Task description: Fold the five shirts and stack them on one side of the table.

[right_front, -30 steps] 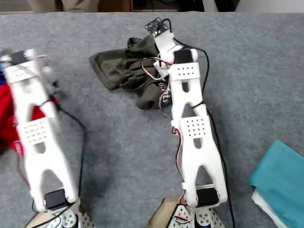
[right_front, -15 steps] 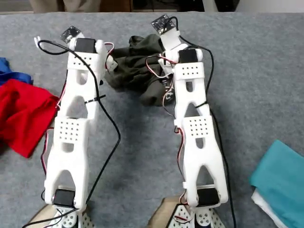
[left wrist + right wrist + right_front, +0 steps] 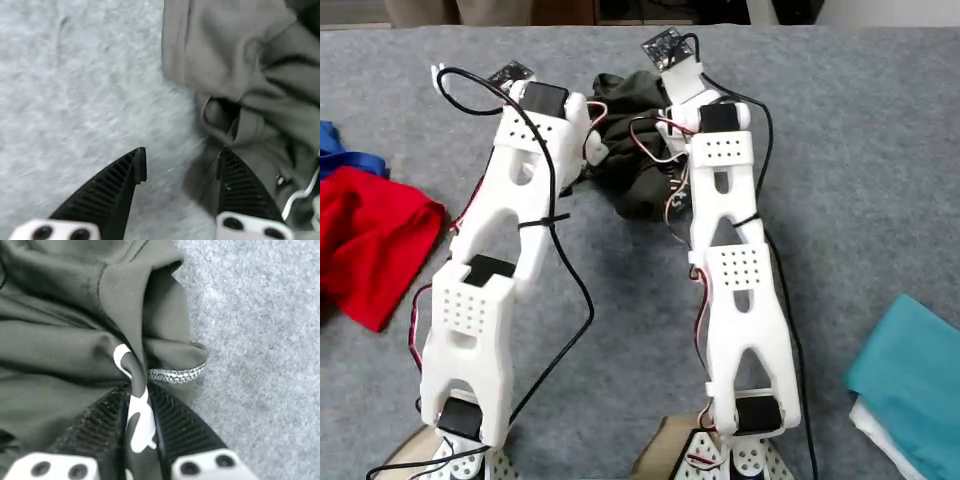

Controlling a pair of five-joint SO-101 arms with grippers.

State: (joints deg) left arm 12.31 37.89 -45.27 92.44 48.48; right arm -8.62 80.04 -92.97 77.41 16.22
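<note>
olive shirt pinched by the right pincer, left pincer spread at its edge

the olive shirt (image 3: 632,178) lies crumpled in a heap at the far middle of the grey worktop (image 3: 860,150), bunched into deep folds, not laid flat. in the right wrist view the right pincer (image 3: 137,407) is clenched on a raised fold of this shirt, with a strip of white print on the cloth caught between the two ribbed black fingers (image 3: 172,422). a stitched hem curls out just beside the grip, and bare worktop lies past it.

the left pincer (image 3: 182,152) is released, its jaws spread wide. one finger hangs over bare worktop and the other sits at the shirt's rumpled border, where the cloth folds over itself; whether that finger touches the cloth cannot be told.

in the high view the left arm (image 3: 485,300) leans in toward the heap from one side, while the right arm (image 3: 732,270) stretches straight out from its base, its wrist over the heap. the two wrists are close together over the shirt.

well apart from the heap, a red shirt (image 3: 370,240) lies loose near the worktop's left edge, with a blue shirt (image 3: 338,152) just beyond it. at the near right corner a teal shirt (image 3: 910,370) rests on top of a white shirt (image 3: 882,432).
</note>
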